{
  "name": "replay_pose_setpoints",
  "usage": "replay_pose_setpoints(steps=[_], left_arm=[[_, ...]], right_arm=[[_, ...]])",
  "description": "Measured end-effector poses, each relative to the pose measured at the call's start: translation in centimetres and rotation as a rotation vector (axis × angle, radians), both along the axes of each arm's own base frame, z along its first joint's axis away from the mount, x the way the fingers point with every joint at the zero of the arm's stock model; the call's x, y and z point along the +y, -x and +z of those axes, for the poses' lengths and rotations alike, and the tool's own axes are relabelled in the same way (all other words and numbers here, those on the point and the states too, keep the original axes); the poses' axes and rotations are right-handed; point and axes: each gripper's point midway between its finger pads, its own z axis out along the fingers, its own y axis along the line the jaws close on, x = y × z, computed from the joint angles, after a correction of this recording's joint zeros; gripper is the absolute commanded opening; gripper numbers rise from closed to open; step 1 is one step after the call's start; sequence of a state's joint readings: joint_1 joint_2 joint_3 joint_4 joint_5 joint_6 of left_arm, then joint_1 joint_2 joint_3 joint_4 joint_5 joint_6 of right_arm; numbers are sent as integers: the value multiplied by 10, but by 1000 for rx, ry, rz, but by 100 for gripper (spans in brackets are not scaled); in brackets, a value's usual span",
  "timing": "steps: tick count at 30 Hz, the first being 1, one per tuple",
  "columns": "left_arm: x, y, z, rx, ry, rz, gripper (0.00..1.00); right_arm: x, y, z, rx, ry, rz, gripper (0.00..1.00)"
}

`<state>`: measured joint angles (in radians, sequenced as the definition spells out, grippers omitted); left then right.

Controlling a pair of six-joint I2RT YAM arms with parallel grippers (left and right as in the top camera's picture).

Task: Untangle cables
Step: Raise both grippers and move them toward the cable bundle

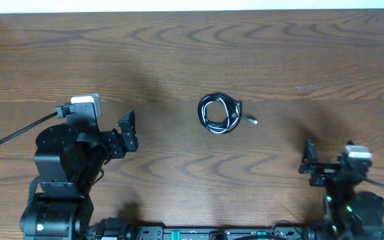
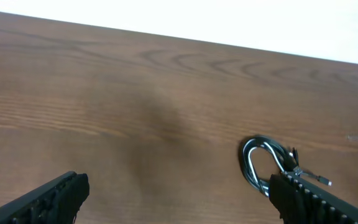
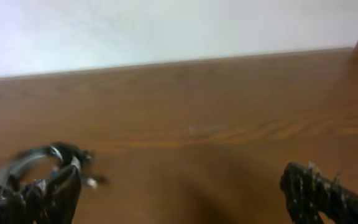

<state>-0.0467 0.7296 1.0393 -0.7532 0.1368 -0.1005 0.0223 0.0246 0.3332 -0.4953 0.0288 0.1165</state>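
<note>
**Black cords coiled mid-tabletop, both end effectors spread wide**

Brown wood grain all around, and right in the middle of the tabletop (image 1: 179,53) lie the cables (image 1: 220,114). They are wound into one small, tight loop of thin black cord, with a pale sheen running along the strands. A small silver plug (image 1: 251,121) pokes out of the loop on the robot's right side and rests flat on the wood. The bundle sits between the two arms and a little farther out than either, well apart from both.

Over to the left end effector (image 1: 129,132). It reaches out from the left arm with its jaws spread wide, gripping nothing and touching nothing. Through its wrist camera the two dark fingers frame a stretch of bare wood. The loop shows at the right-hand finger, whose tip covers the loop's lower edge, and the plug juts out just above that finger.

Now the right end effector (image 1: 329,152), down near the front of the tabletop on the right. Its jaws are also wide apart, with nothing held between them. Its wrist camera is blurry, but the loop is there at lower left, partly behind the left-hand finger. Plain wood fills the gap across to the other finger. How the cords cross inside the loop I cannot make out from any view.
</note>
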Motion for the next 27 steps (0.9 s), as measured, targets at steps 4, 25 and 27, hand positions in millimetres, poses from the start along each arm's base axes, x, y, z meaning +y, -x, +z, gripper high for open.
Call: replay_pose_setpoints(steps=[4, 25, 27], left_arm=[[0, 1, -1, 5, 0, 0, 98], [-34, 8, -6, 50, 104, -174, 99], [-37, 7, -8, 60, 114, -190, 98]], right_arm=[[0, 27, 81, -127, -9, 4, 99], [24, -32, 164, 146, 73, 158, 99], [25, -46, 151, 201, 77, 168, 99]])
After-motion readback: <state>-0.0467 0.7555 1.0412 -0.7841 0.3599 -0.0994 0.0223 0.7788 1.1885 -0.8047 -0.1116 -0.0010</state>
